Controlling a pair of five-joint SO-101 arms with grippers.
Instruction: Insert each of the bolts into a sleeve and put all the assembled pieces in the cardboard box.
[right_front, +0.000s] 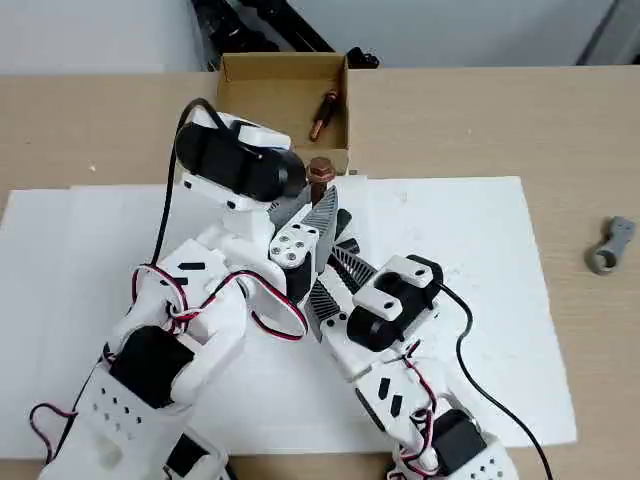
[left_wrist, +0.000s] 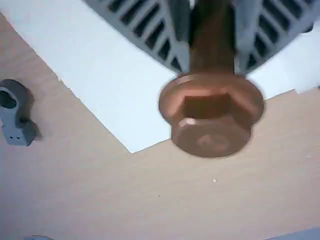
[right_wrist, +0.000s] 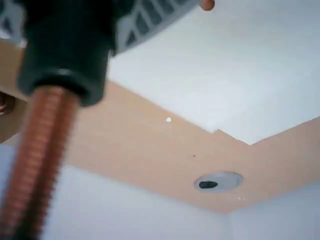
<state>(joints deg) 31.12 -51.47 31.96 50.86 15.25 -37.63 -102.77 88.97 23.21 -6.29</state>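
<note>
Tan wooden table (right_front: 480, 110) topped by a white sheet (right_front: 450, 260). At twelve o'clock, a cardboard box (right_front: 265, 100) holds one copper piece (right_front: 323, 113). Just below it, the left gripper (left_wrist: 212, 35) clamps a copper bolt (left_wrist: 211, 117). The right gripper (right_front: 330, 272) is closed on a black sleeve (right_wrist: 65, 50). A grey part (right_front: 608, 245) lies at three o'clock.

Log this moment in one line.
left gripper: shut on bolt | right gripper: shut on sleeve | bolt: tip at sleeve's mouth | cardboard box: one piece inside
</note>
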